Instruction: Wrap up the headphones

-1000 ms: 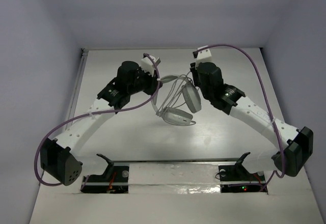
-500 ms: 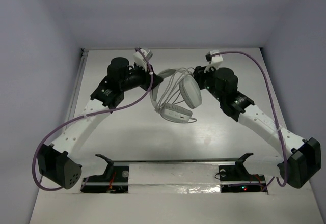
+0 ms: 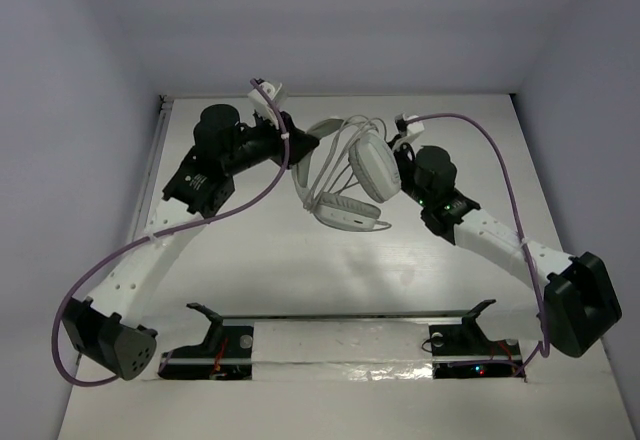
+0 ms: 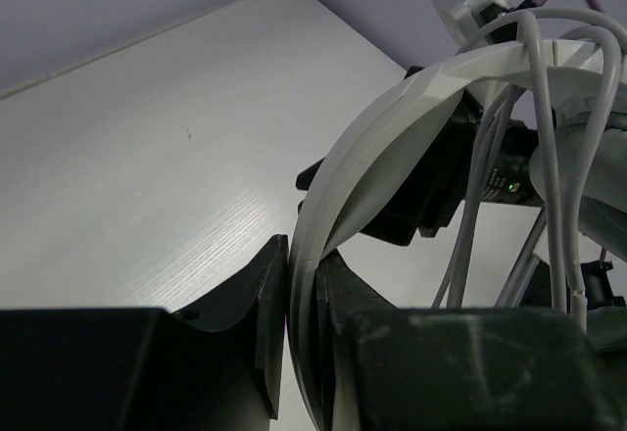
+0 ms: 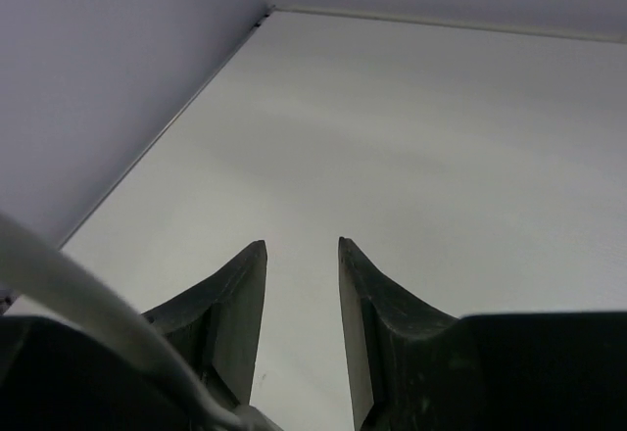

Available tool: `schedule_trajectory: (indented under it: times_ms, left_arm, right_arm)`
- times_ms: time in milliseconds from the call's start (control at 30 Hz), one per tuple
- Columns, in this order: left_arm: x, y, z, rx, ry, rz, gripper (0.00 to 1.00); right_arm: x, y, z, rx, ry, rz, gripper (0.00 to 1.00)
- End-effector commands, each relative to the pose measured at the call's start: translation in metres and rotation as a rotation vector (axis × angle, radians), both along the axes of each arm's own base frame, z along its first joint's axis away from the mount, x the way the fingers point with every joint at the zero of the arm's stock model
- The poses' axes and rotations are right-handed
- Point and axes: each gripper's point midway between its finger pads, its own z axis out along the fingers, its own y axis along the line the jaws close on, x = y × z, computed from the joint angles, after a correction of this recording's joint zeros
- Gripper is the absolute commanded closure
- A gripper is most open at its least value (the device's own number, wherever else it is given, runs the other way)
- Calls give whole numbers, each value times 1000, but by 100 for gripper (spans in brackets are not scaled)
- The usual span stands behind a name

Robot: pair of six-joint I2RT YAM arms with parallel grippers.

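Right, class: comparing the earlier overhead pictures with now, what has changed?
The headphones shifted farther back as the left arm rose and the right gripper moved inward. The left gripper stays clamped on the headband; the right gripper stands open beside an earcup.

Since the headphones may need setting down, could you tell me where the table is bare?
The table is bare between the headphones and the black rail in front. Crowded farther back, where the left arm and right arm flank them.
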Motion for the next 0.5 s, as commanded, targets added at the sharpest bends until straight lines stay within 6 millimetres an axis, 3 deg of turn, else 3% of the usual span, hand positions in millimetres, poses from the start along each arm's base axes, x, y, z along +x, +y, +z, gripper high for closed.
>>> schedule_trajectory:
  times_ms: [0, 200, 300, 333, 467]
  left_arm:
    - [-14, 6, 73, -151, -133, 13, 100]
    - [1, 18, 68, -223, -98, 142, 100]
    - [11, 26, 55, -276, -63, 229, 100]
    - [16, 28, 41, -275, -34, 255, 100]
    - [20, 43, 32, -346, -23, 353, 100]
  right_arm:
    - [-7, 11, 23, 117, -65, 79, 59]
    - [-28, 23, 4, 181, -1, 185, 57]
    - [-33, 26, -5, 211, 28, 210, 52]
    - [-33, 25, -7, 214, 36, 205, 51]
    - [-41, 17, -8, 232, 54, 187, 40]
